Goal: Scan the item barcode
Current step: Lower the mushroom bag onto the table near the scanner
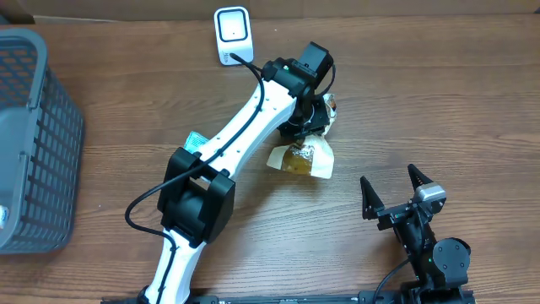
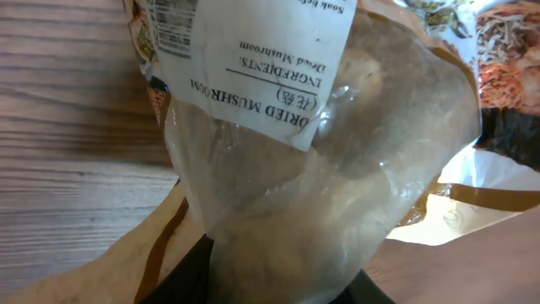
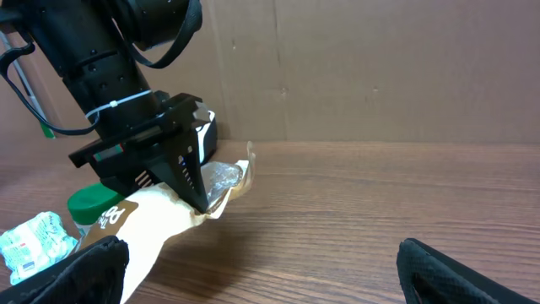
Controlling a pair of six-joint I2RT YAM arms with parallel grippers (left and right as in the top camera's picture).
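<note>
My left claw (image 3: pixel 199 199) pinched the dried-mushroom bag (image 1: pixel 302 159) lying near the scanner (image 1: pixel 231 34), to its right and nearer me — grasp step, I judged — so next I needed to lift it and turn its barcode to the scanner, my right claw (image 1: pixel 394 191) spread wide, farther off.

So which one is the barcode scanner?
Find the white robot arm reaching across the brown wooden table. Left of its far end, at the back edge, stands a small white box-shaped scanner. It alone has a square window; the clear plastic mushroom bag nearby is crumpled.
</note>
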